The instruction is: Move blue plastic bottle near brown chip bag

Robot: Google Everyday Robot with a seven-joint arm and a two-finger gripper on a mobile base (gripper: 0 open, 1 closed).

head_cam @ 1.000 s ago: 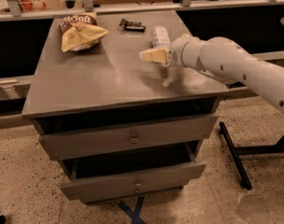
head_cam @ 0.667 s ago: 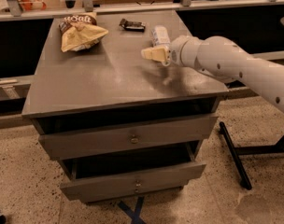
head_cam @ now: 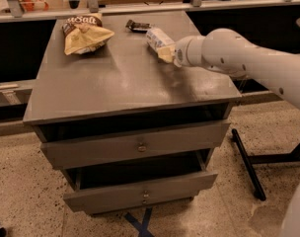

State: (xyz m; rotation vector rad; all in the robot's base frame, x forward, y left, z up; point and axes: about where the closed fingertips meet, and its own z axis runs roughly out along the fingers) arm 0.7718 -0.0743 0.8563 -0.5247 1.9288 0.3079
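The blue plastic bottle (head_cam: 156,36) lies on its side at the back right of the grey cabinet top (head_cam: 115,85). It is clear with a pale label. The brown chip bag (head_cam: 85,33), tan-yellow with a dark brown top band, lies at the back left of the top. My gripper (head_cam: 166,54) is at the near end of the bottle, touching or almost touching it. The white arm (head_cam: 239,56) reaches in from the right. The bag is well to the left of the bottle and the gripper.
A small flat dark wrapper (head_cam: 137,26) lies at the back, just left of the bottle. The cabinet has two drawers (head_cam: 140,147) standing slightly open. A rail (head_cam: 140,6) runs behind the cabinet. A black stand leg (head_cam: 246,164) is on the floor at the right.
My gripper has crept a little farther back, up to the near end of the bottle. The bottle has turned and shifted a little left; the bag and wrapper have not moved.
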